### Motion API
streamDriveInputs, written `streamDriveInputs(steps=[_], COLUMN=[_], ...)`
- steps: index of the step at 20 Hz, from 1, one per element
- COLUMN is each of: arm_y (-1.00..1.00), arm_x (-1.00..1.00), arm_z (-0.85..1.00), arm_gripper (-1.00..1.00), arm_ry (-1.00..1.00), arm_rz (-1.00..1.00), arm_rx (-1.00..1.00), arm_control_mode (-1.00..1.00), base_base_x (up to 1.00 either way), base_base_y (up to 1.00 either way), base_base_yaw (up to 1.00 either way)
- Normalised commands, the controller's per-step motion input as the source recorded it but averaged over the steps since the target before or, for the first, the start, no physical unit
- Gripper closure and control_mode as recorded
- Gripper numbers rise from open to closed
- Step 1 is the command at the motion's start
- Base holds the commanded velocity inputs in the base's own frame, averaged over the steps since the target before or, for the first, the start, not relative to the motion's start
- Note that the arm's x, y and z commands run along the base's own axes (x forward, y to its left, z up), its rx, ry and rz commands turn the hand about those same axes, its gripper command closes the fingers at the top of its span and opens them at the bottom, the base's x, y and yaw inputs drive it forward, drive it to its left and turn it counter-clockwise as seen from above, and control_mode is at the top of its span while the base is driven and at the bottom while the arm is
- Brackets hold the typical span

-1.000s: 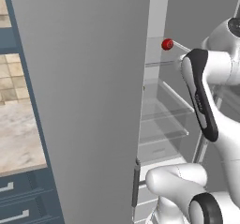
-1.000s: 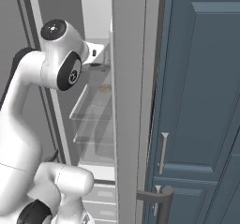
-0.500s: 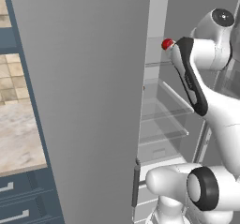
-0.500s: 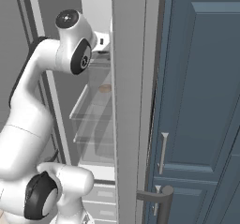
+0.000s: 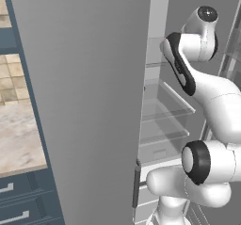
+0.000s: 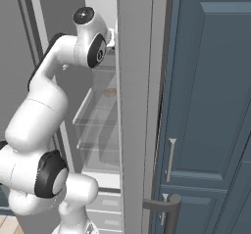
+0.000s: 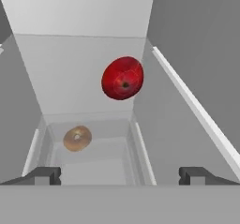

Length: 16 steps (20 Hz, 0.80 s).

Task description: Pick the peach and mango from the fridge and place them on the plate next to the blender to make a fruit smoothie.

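Note:
The fridge (image 5: 94, 101) stands open, and my arm reaches into its upper part. In the hand view my gripper (image 7: 121, 176) is open, its fingertips (image 7: 44, 175) wide apart with nothing between them. Ahead of it is a round red fruit (image 7: 123, 78) with a dark dimple, on a glass shelf that hardly shows. Lower down lies a round orange-tan fruit (image 7: 77, 138), also seen on a clear shelf as the tan fruit (image 6: 110, 92) in the right base view. I cannot tell which is the peach or the mango. Plate and blender are out of view.
The grey fridge door (image 6: 137, 130) stands close on the right of the arm. Clear glass shelves (image 5: 164, 106) and white drawers (image 5: 150, 205) sit below the hand. Dark blue cabinets (image 6: 211, 105) flank the fridge, and a stone counter (image 5: 19, 139) lies to the left.
The arm has swung up and deeper into the fridge. The red fruit, visible before in the left base view, is now hidden behind the arm there.

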Motion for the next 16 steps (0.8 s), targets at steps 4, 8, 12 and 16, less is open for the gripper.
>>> streamDriveInputs(steps=[4,8,12,16], arm_y=[-0.01,0.0,-0.08,-0.02], arm_x=[0.68,0.66,0.58,0.56], arm_z=[0.0,0.0,-0.05,-0.08], arm_gripper=[-1.0,-1.0,-1.0,-1.0], arm_ry=[0.0,0.0,0.02,0.03], arm_rz=[-0.01,0.0,0.0,0.0], arm_rx=[0.02,0.0,0.0,0.0], arm_control_mode=[-1.0,-1.0,-1.0,-1.0], base_base_x=[0.0,0.0,0.0,0.0], base_base_y=[0.0,0.0,0.0,0.0], base_base_yaw=[0.0,0.0,0.0,0.0])
